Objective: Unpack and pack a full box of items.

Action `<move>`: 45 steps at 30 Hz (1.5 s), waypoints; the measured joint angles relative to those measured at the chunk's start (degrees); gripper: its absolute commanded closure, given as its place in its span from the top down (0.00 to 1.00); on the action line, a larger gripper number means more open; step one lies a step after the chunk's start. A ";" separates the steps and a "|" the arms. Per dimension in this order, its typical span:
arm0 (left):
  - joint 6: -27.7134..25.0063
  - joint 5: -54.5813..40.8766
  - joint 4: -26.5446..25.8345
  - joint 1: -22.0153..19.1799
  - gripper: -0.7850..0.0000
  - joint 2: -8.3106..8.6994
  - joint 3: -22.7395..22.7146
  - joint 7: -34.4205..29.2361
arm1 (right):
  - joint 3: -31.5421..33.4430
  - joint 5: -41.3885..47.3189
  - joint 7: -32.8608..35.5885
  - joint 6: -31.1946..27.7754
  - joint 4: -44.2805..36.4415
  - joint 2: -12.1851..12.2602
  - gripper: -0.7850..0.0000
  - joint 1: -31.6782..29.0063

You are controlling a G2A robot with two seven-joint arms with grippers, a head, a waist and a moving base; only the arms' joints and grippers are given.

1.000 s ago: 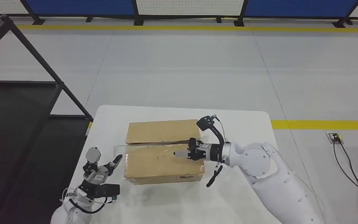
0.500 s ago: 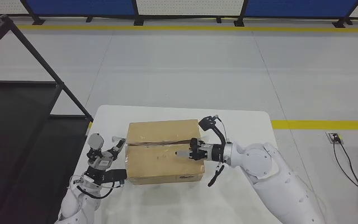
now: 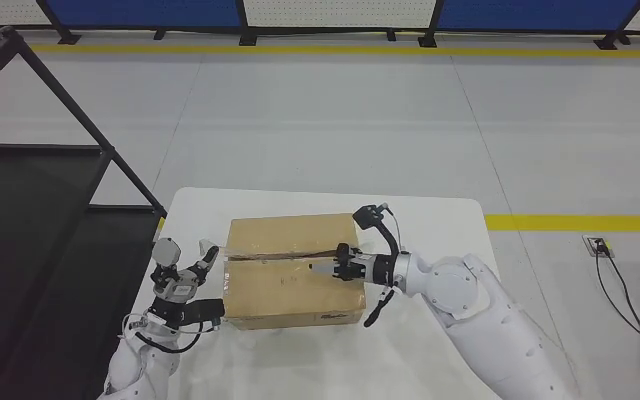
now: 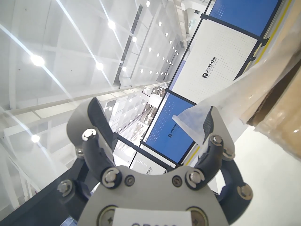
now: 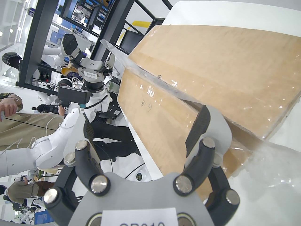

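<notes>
A closed cardboard box (image 3: 290, 270) sits mid-table, with clear tape (image 5: 150, 78) running along its top seam. The tape's loose end (image 4: 192, 121) sticks out past the box's left end and lies against one finger of my left gripper (image 4: 154, 109). That gripper (image 3: 190, 268) is open, pointing upward just left of the box (image 4: 277, 109). My right gripper (image 3: 325, 268) hovers over the box top (image 5: 211, 66) near the seam. It (image 5: 144, 116) is open, with one finger (image 5: 200, 128) above the taped seam and nothing clamped.
The white table (image 3: 420, 350) has free room in front of and to the right of the box. A black metal frame (image 3: 60, 200) stands close by the table's left side. Crumpled clear film (image 5: 270, 165) lies at the box's right end.
My left gripper has risen slightly beside the box's left end, reaching the loose tape end. My right gripper edged slightly back toward the seam.
</notes>
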 measured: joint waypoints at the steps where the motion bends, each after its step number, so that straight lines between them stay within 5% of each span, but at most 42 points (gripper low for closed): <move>1: 0.05 -0.27 -0.18 0.23 1.00 0.01 -0.13 -0.12 | -0.27 0.37 -0.13 -0.11 0.66 -0.15 1.00 0.44; 15: 0.77 -2.74 -1.85 2.09 1.00 0.22 -1.55 -0.84 | -4.32 5.06 -2.60 2.19 11.24 -2.80 1.00 6.83; 31: 0.33 -2.66 -2.89 1.92 1.00 0.14 0.35 1.10 | -5.80 5.84 -1.38 0.55 13.10 -3.92 1.00 7.75; 45: 2.39 -1.25 0.02 0.95 1.00 0.05 0.99 -1.50 | -11.44 9.01 -3.34 0.38 18.72 -7.53 1.00 11.92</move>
